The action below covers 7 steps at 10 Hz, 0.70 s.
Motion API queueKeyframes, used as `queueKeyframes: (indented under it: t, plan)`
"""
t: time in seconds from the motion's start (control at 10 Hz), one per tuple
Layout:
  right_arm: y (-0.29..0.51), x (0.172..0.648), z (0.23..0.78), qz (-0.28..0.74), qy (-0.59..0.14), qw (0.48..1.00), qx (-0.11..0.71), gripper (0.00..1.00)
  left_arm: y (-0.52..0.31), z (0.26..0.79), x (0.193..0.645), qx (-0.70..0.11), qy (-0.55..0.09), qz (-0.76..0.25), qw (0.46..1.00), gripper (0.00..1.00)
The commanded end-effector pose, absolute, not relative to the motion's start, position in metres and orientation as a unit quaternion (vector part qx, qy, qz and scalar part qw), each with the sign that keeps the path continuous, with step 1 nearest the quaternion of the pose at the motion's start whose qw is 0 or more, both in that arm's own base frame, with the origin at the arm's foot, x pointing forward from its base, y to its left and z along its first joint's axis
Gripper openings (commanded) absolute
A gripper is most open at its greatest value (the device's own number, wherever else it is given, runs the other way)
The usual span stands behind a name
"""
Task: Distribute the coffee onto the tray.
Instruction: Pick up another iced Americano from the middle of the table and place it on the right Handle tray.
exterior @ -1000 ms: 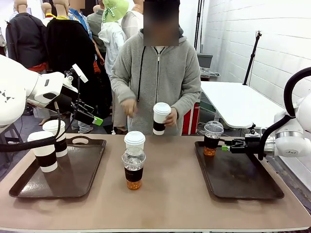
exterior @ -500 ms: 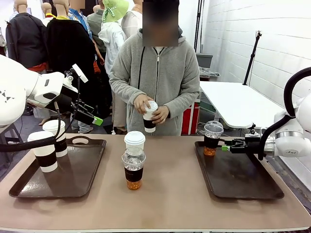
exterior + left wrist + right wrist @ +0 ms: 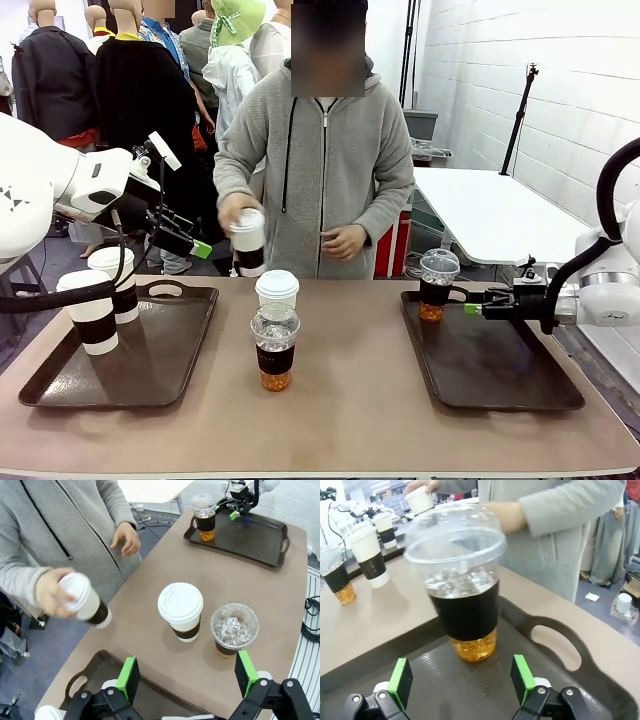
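**Front view, with both wrist views.** My right pincer (image 3: 461,680) is released, its green pads (image 3: 522,679) spread wide and low over the floor of the right tray (image 3: 500,385). Just ahead of the pads, not between them and not touched by them, stands a clear dome-lidded cup (image 3: 465,605). It has a black sleeve, ice at the top and amber liquid showing below the sleeve. It is upright at the tray's far corner on the side toward the middle of the surface (image 3: 340,420), beside the handle cut-out.

My left pincer (image 3: 187,676) is also released and grasps nothing. It hangs raised over the far end of the left tray (image 3: 150,385). On that tray two white lidded cups with black sleeves stand upright close together, the nearer cup (image 3: 88,310) toward my side and the farther cup (image 3: 115,283) behind it. I cannot tell whether they touch.

At mid-surface, between the trays, stands a middle white cup (image 3: 277,290). A second dome cup (image 3: 275,347) stands on my side of it. In the left wrist view the two are just beside each other with a narrow gap.

The person in a grey hooded jacket at the far side holds a sixth cup (image 3: 87,605), white with a black sleeve. It is tilted in one hand (image 3: 47,592), past the far edge of the surface and on neither tray. The person's other hand (image 3: 127,537) is empty.
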State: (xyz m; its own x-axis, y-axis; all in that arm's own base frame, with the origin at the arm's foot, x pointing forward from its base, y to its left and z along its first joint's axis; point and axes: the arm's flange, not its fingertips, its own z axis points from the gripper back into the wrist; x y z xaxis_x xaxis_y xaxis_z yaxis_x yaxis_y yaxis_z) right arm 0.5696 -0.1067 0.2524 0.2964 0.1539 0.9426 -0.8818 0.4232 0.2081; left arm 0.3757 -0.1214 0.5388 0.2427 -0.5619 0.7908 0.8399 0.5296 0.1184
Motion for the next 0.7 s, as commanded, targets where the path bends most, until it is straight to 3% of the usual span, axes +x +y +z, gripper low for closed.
queueKeyframes:
  t: [0.0, 0.6]
  plan:
    - [-0.104, 0.540, 0.261, 0.386, -0.464, 0.690, 0.400, 1.00, -0.120, 0.537, 0.377, -0.171, -0.413, -0.456, 0.770, 1.00]
    - [-0.055, 0.494, 0.274, 0.452, -0.423, 0.636, 0.460, 1.00, -0.120, 0.537, 0.377, -0.171, -0.413, -0.456, 0.770, 1.00]
